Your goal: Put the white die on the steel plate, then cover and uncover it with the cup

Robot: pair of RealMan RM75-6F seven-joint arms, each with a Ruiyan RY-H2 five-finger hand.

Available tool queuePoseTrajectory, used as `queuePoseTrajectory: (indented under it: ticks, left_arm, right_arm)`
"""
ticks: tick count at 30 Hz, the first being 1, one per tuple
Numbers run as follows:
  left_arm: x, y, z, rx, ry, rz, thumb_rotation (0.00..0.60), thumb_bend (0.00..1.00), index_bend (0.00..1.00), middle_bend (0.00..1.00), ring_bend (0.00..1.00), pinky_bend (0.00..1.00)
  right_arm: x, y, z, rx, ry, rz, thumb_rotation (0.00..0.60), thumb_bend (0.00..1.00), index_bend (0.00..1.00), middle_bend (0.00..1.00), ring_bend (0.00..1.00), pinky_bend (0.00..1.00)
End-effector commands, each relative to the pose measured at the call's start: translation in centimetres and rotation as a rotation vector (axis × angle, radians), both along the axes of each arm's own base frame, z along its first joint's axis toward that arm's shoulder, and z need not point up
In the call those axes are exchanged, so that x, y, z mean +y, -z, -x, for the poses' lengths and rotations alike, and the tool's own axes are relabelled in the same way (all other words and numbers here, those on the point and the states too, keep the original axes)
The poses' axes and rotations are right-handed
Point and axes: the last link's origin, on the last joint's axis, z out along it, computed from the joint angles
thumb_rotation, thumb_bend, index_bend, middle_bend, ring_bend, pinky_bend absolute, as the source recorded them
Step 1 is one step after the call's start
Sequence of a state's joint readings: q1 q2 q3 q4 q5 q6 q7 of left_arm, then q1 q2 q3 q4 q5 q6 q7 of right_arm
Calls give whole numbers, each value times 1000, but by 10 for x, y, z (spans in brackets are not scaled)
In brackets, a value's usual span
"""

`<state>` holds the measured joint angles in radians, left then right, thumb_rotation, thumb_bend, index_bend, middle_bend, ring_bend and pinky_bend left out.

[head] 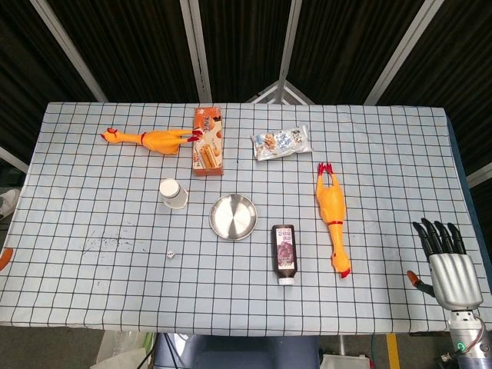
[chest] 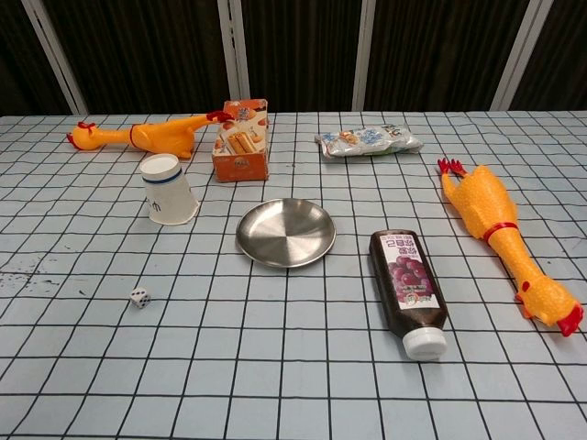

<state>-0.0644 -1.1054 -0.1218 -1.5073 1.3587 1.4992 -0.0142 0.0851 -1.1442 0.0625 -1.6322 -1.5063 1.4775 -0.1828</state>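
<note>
A small white die [head: 171,252] [chest: 139,298] lies on the checked cloth, left of and nearer than the steel plate [head: 233,217] [chest: 285,233], which holds nothing. The white paper cup [head: 174,193] [chest: 168,190] stands mouth down, left of the plate and beyond the die. My right hand [head: 448,261] hovers at the table's near right corner with its fingers stretched out and nothing in it, far from all three. Of my left hand only an orange tip [head: 4,257] shows at the left edge of the head view. The chest view shows neither hand.
A dark bottle [head: 284,252] [chest: 410,289] lies right of the plate. One rubber chicken [head: 333,215] [chest: 500,236] lies further right, another [head: 150,139] [chest: 138,135] at the back left beside a biscuit box [head: 207,141] [chest: 242,139]. A snack packet [head: 281,143] [chest: 367,141] lies behind the plate.
</note>
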Motion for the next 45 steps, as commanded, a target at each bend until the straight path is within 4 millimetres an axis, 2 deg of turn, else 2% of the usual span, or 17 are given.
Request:
queuePoseTrajectory:
  ticks: [1,18,31,36,40,45]
  left_arm:
    - [-1,-1,0,2,-2,-3,600,391,261,26,0,24]
    - [-2,2,-2,0,5,18,600,391,264,24,0,24]
    - [-1,15,-6,11,21,65,600,391,272,23,0,24]
    - [4,35,-18,-23,64,150,600,391,285,24,0,24]
    - [14,55,-28,15,100,243,600,391,287,24,0,24]
    - [38,82,-48,90,142,334,600,390,287,23,0,24]
  right_arm:
    - [-1,0,0,-1,-1,0,600,213,96,88,69,0]
    - [-1,1,0,2,1,-6,600,212,96,88,69,0]
    - [2,-4,0,-17,0,3,600,212,96,89,69,0]
    - [3,-4,1,-25,9,2,600,212,96,89,69,0]
    - [3,-3,0,-28,8,-1,600,212,96,88,69,0]
    - [2,-4,1,-26,14,0,600,213,96,88,69,0]
